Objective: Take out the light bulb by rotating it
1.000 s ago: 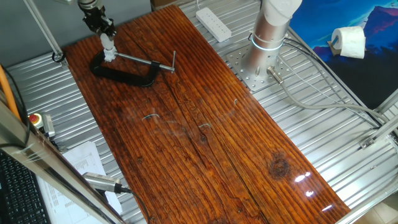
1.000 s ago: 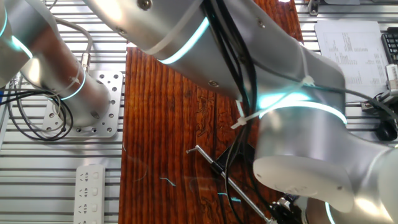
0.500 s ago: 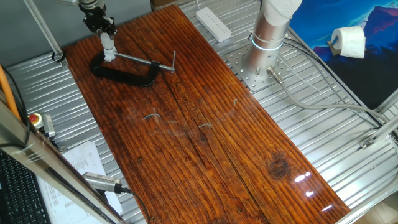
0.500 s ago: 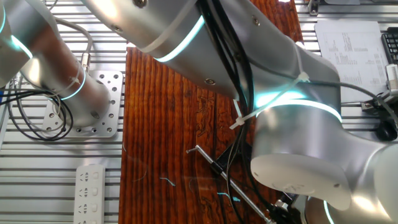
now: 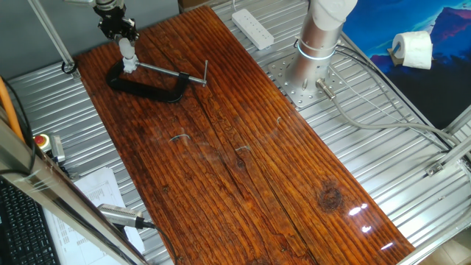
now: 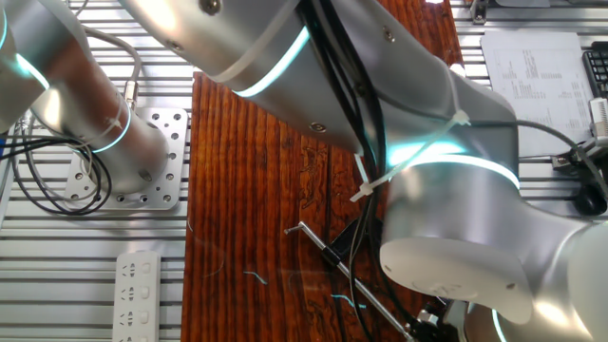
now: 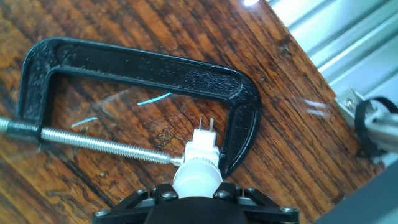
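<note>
Turning the bulb (image 7: pixel 197 176) well means keeping the gripper (image 7: pixel 196 198), clenched on its white globe above the clamp (image 5: pixel 147 83) near the table's (image 5: pixel 243 154) far left corner, square to the socket

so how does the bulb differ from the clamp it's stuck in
The light bulb is white, rounded and small; the C-clamp is black, angular and far bigger. The bulb stands upright with the gripper at its top; the clamp lies flat on the wooden table. They meet at the clamp's jaw, by its steel screw.
</note>
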`<move>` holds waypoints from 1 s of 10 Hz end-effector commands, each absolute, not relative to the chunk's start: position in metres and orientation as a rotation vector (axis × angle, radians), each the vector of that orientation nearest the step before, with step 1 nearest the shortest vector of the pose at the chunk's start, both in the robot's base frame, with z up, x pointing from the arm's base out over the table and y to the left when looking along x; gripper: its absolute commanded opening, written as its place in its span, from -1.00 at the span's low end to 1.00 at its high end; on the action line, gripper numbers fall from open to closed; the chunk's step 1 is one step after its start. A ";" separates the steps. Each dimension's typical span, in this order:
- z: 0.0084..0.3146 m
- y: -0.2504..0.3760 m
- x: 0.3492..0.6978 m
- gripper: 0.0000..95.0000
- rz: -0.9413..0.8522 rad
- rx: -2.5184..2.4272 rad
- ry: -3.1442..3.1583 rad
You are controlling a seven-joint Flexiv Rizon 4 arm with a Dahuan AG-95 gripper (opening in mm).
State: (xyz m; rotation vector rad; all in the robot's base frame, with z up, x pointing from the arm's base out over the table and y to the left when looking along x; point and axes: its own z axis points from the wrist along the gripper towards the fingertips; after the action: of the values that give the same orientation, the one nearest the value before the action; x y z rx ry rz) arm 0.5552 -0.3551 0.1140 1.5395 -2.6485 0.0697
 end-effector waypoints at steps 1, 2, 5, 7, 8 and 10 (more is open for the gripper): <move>0.113 -0.355 0.555 -0.60 0.070 1.673 -2.571; 0.113 -0.355 0.555 -0.60 0.075 1.736 -2.529; 0.113 -0.355 0.555 -0.60 0.083 1.903 -2.409; 0.113 -0.354 0.555 -0.60 0.078 1.982 -2.347; 0.113 -0.354 0.555 -0.60 0.082 2.027 -2.312; 0.113 -0.354 0.556 -0.60 0.082 2.112 -2.234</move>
State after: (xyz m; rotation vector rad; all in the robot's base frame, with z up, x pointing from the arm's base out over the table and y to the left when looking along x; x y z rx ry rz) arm 0.5559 -0.3543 0.1142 2.0659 -2.2749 0.0809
